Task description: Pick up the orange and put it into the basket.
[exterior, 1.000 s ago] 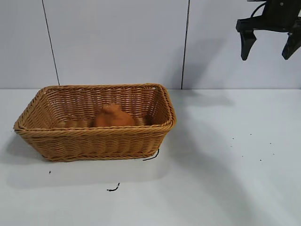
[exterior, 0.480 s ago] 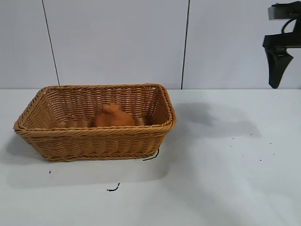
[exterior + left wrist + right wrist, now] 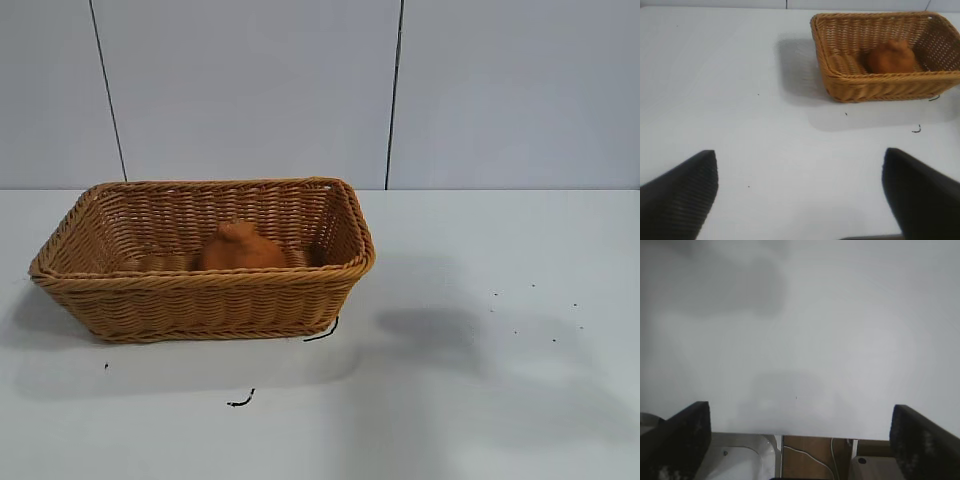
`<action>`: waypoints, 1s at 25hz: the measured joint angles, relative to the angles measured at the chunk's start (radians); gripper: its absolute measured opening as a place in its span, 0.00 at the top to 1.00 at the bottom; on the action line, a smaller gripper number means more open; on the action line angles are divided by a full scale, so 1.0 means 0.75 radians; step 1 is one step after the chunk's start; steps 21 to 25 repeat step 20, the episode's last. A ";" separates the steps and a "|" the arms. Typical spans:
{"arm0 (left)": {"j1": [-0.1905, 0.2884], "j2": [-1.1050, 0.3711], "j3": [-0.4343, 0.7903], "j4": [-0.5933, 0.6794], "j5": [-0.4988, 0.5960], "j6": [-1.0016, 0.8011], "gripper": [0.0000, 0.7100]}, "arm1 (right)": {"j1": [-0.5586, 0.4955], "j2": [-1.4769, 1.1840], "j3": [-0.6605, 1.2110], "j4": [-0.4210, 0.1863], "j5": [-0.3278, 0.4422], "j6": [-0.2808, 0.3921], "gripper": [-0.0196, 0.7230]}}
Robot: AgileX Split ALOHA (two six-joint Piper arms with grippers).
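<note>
Right gripper (image 3: 800,440): jaws spread wide, holding nothing, over bare table with the table edge and rig base below it; not visible in the exterior view. Left gripper (image 3: 800,195): also spread wide and empty, hanging above the table well apart from the basket, which it looks toward from a distance.

Table (image 3: 480,400): white, lightly speckled, a soft shadow on its right half in the exterior view.

Basket (image 3: 205,300): woven wicker, rectangular, standing flat on the left half of the table. Walls and braided rim show no distortion.

Orange (image 3: 238,250): inside the basket, on its floor near the middle toward the far wall, neck and stem nub upward. Nothing touches it. The left wrist view confirms it below the rim (image 3: 887,57).

Black thread scraps (image 3: 240,400): on the table in front of the basket, one touching its right front corner. Not relevant to the work.

Assessment: the placement appears complete; the fruit is contained and neither gripper is engaged. The step in hand is judged to be parking. To do it well, both arms should keep high and away from the basket rim, jaws left apart, so that nothing tips the basket or disturbs the fruit.
</note>
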 joint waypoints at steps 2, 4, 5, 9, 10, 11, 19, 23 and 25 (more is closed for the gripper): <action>0.000 0.000 0.000 0.000 0.000 0.000 0.10 | 0.000 -0.180 0.093 0.001 -0.034 0.000 0.04; 0.000 0.000 0.000 0.000 0.000 0.000 0.10 | 0.000 -0.334 0.119 0.001 -0.048 0.000 0.04; 0.000 0.000 0.000 0.000 0.000 0.000 0.10 | 0.000 -0.414 0.120 0.001 -0.063 0.000 0.04; 0.000 0.000 0.000 0.000 0.000 0.000 0.10 | 0.000 -0.687 0.122 0.001 -0.069 0.000 0.04; 0.000 0.000 0.000 0.000 0.000 0.000 0.10 | 0.000 -0.741 0.122 0.001 -0.069 0.000 0.04; 0.000 0.000 0.000 0.000 0.000 0.000 0.10 | 0.000 -0.803 0.124 0.001 -0.069 0.000 0.04; 0.000 0.000 0.000 0.000 0.000 0.000 0.10 | 0.000 -0.998 0.125 0.001 -0.067 0.000 0.04; 0.000 0.000 0.000 0.000 0.000 0.000 0.10 | 0.000 -0.998 0.125 0.001 -0.067 0.000 0.04; 0.000 0.000 0.000 0.000 0.000 0.000 0.10 | 0.000 -0.998 0.125 0.001 -0.067 0.000 0.04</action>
